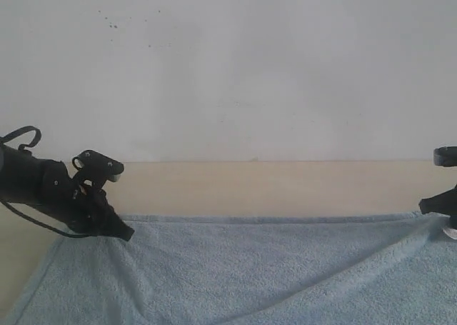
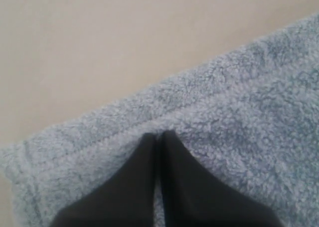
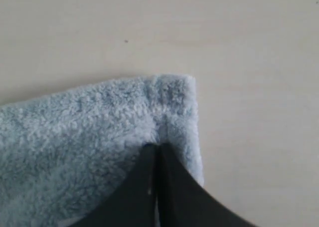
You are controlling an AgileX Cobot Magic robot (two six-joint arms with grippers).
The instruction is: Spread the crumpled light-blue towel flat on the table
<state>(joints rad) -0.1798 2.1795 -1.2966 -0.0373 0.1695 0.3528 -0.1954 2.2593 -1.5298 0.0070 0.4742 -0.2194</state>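
Towel [image 1: 271, 268], pale light-blue and fluffy, lay spread over the near part of the beige surface [image 1: 250, 186]. Its far hemmed edge ran straight from side to side below a white wall [image 1: 228, 68]. At the far left corner, the left claw [image 2: 159, 136] was closed tight, its two dark fingers meeting tip to tip and pinching the cloth just inside the hem. At the far right corner, the right claw [image 3: 158, 147] was likewise clamped on the cloth, close beside the corner's hem. A long crease ran from that corner down toward the towel's middle. Bare surface showed beyond both corners.
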